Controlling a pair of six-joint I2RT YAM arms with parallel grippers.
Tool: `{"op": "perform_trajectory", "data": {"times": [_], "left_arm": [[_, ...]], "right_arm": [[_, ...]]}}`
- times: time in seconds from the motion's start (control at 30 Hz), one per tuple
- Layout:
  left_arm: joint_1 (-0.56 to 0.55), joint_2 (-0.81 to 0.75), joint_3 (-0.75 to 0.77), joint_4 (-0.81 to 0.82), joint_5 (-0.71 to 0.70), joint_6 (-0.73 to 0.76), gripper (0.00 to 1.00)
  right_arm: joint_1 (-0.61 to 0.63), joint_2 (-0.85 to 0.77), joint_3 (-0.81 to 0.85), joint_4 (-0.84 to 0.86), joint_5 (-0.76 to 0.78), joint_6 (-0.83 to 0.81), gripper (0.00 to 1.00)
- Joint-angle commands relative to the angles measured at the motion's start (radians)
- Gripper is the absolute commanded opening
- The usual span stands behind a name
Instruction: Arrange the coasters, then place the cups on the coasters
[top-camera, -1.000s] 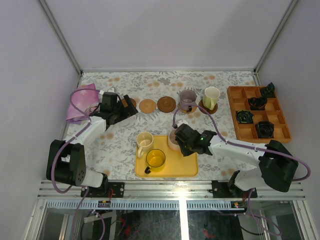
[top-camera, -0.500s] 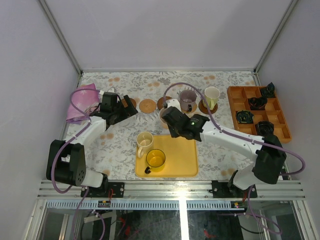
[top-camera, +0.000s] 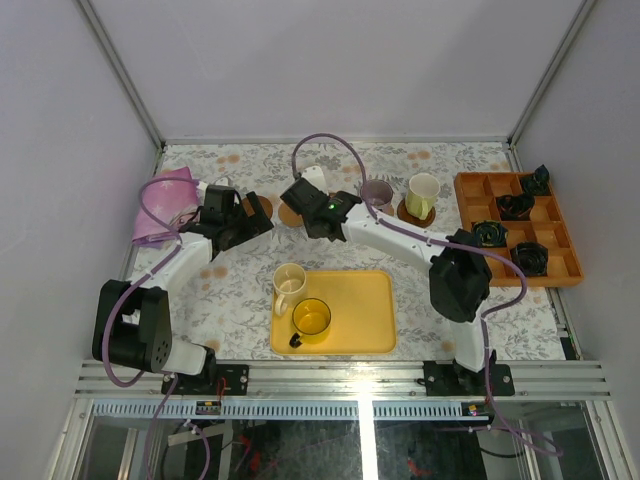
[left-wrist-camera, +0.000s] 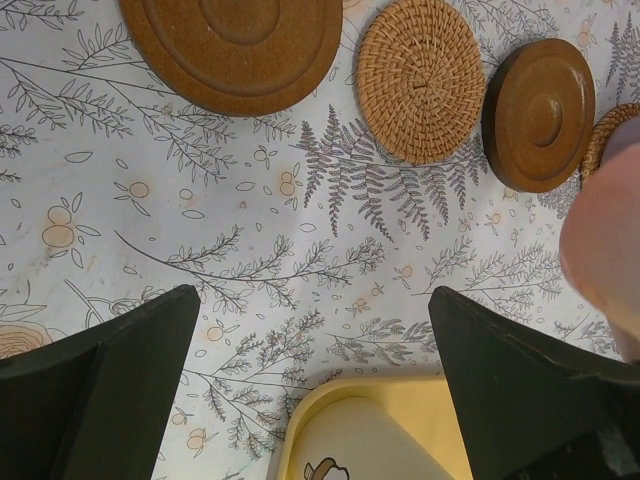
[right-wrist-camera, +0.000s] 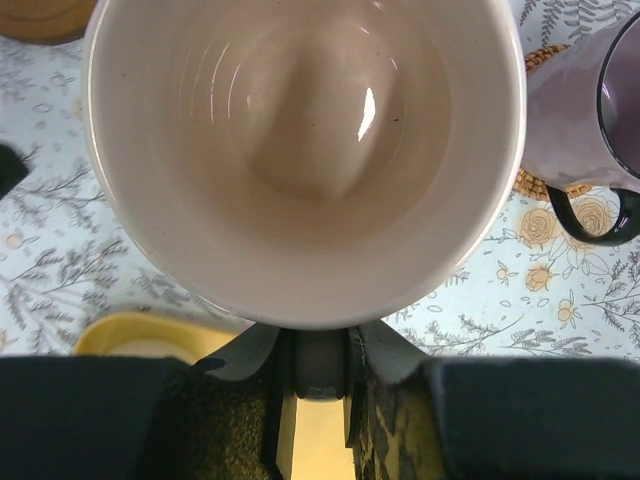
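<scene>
My right gripper is clamped on the handle of the pink cup. The cup hangs clear of the table at the upper middle of the top view, over the row of coasters. My left gripper has its jaws wide apart on nothing, just left of that row.

Here is what I judge could go wrong. I hold the cup by its handle, so it may tilt or slip as I lower it and land crooked. The cup fills my wrist view and hides what lies beneath, so I cannot tell which coaster I am over and could set it half off a disc. The purple cup stands just beside it at the right of that view, with its dark handle toward me. A sideways drift would knock it off its woven coaster. My cable loops above the row and could snag.

The cream cup and yellow cup wait lower down, at the left end of the tray.

The surface is a flat pale cloth printed with grey ferns and orange blossoms. Plain pale walls and metal corner posts enclose it, with a rail along the bottom edge.
</scene>
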Motion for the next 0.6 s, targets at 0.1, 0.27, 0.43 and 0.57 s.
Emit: {"op": "perform_trajectory", "data": {"times": [0.1,0.27,0.43,0.57], "left_arm": [[-0.005,-0.018,0.03,-0.006,-0.022,0.018,0.99],[-0.005,-0.019,0.032,-0.009,-0.024,0.018,0.99],[-0.006,-0.022,0.028,-0.009,-0.026,0.016,0.99],[-0.006,-0.028,0.026,-0.011,-0.029,0.016,1.0]], "right_arm": [[-0.101,0.03,0.069,0.055,-0.015,-0.005,0.0],[-0.129,0.073,0.078,0.086,-0.022,-0.016,0.0],[-0.158,0.113,0.101,0.088,-0.057,-0.016,0.0],[-0.177,0.137,0.111,0.094,-0.069,-0.011,0.0]]}}
